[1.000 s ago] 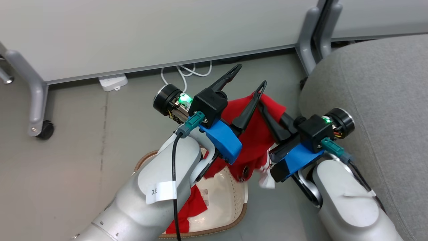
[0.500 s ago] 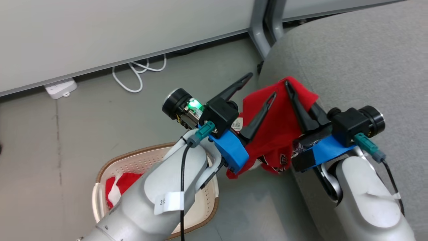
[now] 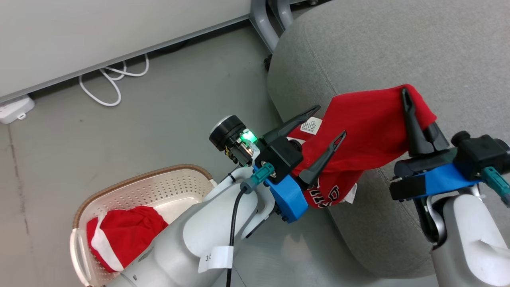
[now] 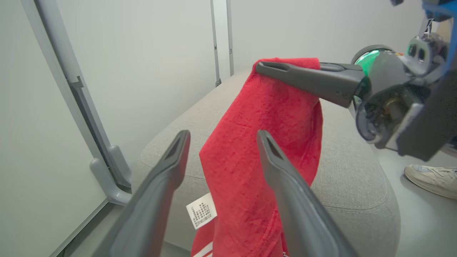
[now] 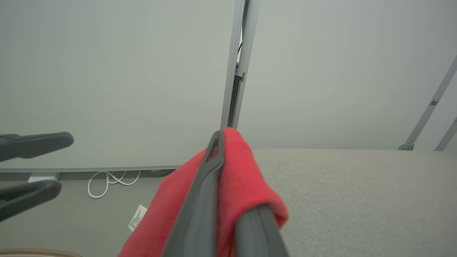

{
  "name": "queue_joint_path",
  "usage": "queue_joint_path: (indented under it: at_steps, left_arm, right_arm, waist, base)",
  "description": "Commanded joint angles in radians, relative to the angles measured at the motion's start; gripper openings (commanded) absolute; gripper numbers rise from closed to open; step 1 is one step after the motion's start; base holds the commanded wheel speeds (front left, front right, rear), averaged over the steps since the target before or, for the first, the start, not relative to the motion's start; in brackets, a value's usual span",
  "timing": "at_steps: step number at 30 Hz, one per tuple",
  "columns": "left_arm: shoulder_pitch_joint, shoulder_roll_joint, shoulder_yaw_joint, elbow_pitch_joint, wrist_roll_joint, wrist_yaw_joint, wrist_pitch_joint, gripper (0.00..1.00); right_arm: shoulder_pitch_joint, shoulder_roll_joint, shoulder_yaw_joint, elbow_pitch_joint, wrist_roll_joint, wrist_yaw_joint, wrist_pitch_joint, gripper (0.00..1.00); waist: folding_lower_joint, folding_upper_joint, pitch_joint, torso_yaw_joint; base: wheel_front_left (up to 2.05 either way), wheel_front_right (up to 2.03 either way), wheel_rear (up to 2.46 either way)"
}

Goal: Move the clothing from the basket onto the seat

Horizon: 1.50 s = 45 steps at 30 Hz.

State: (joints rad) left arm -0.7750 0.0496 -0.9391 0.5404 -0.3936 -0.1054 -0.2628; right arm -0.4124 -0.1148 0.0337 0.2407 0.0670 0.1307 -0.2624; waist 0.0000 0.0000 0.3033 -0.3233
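Right fingers (image 3: pixel 410 123) tight on red clothing (image 3: pixel 366 123)

- The seat (image 3: pixel 398 48) takes up the right side; the basket (image 3: pixel 159 187) stands on the floor (image 3: pixel 159 131) to its left.
- A second garment (image 3: pixel 123 235) lies in the basket's left end.
- The hanging garment (image 3: pixel 370 127) trails from the right claw (image 3: pixel 405 92) over the seat's left edge.
- The left claw (image 3: pixel 330 121) sits open at that fabric.
- A cable (image 3: pixel 107 85) lies behind, at the wall panel's (image 3: pixel 99 28) foot.
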Motion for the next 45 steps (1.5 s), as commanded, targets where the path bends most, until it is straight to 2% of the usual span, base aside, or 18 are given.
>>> queue_joint_path:
  at_steps: [1, 11, 18, 22, 28, 35, 45]
  left_arm:
    - [0.01, 0.001, -0.007, 0.002, 0.009, -0.004, -0.003, 1.0]
    - [0.014, 0.001, -0.063, 0.01, 0.015, -0.014, -0.003, 1.0]
    - [0.011, 0.002, -0.072, 0.008, 0.01, -0.017, -0.003, 1.0]
    - [0.004, 0.002, -0.065, 0.002, 0.013, -0.016, -0.003, 1.0]
    - [-0.007, 0.007, -0.046, -0.011, 0.023, -0.004, -0.003, 1.0]
    - [-0.043, 0.024, -0.023, -0.026, 0.046, 0.006, -0.003, 1.0]
    - [-0.137, 0.057, -0.011, -0.047, 0.09, 0.021, 0.002, 1.0]
  right_arm:
    - [0.017, 0.005, -0.021, -0.014, -0.004, 0.0, -0.004, 0.0]
    - [0.078, 0.012, -0.113, -0.043, -0.004, 0.0, -0.004, 0.0]
    - [0.087, 0.021, -0.122, -0.039, -0.007, 0.0, -0.004, 0.0]
    - [0.061, 0.019, -0.117, -0.037, -0.008, 0.0, -0.004, 0.0]
    - [-0.031, -0.017, -0.111, -0.064, -0.01, 0.0, -0.004, 0.0]
    - [-0.243, -0.121, -0.158, -0.096, -0.003, 0.0, -0.004, 0.0]
    - [-0.536, -0.395, -0.398, -0.066, 0.018, 0.0, -0.003, 0.0]
  waist:
    - [0.0, 0.0, 0.015, -0.018]
    - [0.0, 0.0, 0.049, -0.054]
    - [0.0, 0.0, 0.054, -0.059]
    - [0.0, 0.0, 0.052, -0.056]
    - [0.0, 0.0, 0.068, -0.052]
    - [0.0, 0.0, 0.146, -0.041]
    - [0.0, 0.0, 0.321, -0.018]
  base:
    - [0.0, 0.0, 0.0]
    - [0.0, 0.0, 0.0]
    - [0.0, 0.0, 0.0]
    - [0.0, 0.0, 0.0]
    - [0.0, 0.0, 0.0]
    - [0.0, 0.0, 0.0]
    - [0.0, 0.0, 0.0]
